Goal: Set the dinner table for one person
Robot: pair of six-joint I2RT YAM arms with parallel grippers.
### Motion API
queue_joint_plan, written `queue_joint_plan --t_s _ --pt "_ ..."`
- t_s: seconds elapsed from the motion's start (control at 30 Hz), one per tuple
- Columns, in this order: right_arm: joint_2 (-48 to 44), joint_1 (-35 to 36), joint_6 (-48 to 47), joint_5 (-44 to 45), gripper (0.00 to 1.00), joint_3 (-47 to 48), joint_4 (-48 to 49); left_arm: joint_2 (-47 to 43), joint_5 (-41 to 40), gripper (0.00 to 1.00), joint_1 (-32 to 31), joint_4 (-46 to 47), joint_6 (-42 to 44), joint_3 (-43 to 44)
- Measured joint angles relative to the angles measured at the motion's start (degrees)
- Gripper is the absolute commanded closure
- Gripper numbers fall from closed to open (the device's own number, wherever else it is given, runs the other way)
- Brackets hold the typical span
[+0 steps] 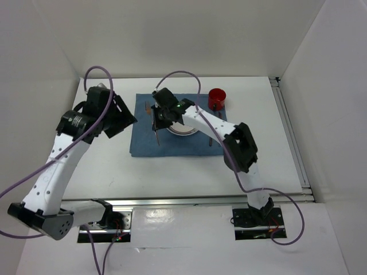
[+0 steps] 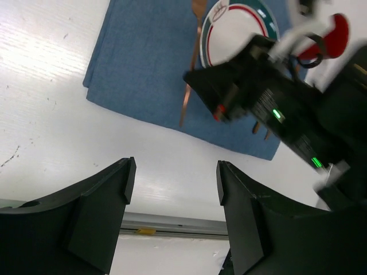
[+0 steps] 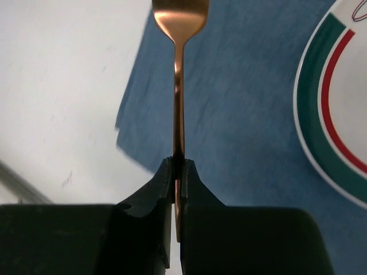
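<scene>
Right claw (image 3: 178, 164) pinching one copper utensil (image 3: 179, 86), one plate (image 3: 338, 114), one red cup (image 1: 217, 98)

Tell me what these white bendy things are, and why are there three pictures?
Those are two robot arms bolted to a white table. One picture looks down from above; the other two come from small cameras on each wrist. On the table lies a blue placemat with a plate on it and a red cup at its far corner. The right gripper pinches a copper-coloured utensil over the placemat. The left gripper is open, holding nothing.
</scene>
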Motion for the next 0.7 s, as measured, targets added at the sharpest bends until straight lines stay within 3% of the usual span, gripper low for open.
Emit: queue_joint_plan --t_s 0.27,0.37,0.4,0.43,0.5,0.53,0.7 --pt "14.8 -2.0 11.4 1.9 0.99 9.3 1.6 -5.9 -0.8 0.23 0.0 0.3 -1.0 -0.2" --pt "16.9 -2.0 13.4 2.6 0.82 10.7 2.4 -4.8 -0.7 0.23 0.0 0.3 -1.0 -0.2" --pt "17.3 -2.0 14.0 2.8 0.66 10.9 2.8 -4.4 -0.7 0.23 0.0 0.3 -1.0 -0.2" --pt "17.6 -2.0 14.4 3.1 0.61 11.0 3.2 -4.2 -0.7 0.23 0.0 0.3 -0.9 -0.2" --pt "17.9 -2.0 15.1 3.5 0.58 11.0 3.7 -4.0 -0.5 0.23 0.0 0.3 -0.9 -0.2" --pt "17.9 -2.1 15.2 3.4 0.51 11.0 4.2 -4.0 -0.5 0.23 0.0 0.3 -0.9 -0.2" --pt "17.4 -2.1 14.4 1.2 0.43 10.9 6.2 -4.0 -1.2 0.23 0.0 0.1 -0.6 -0.2"
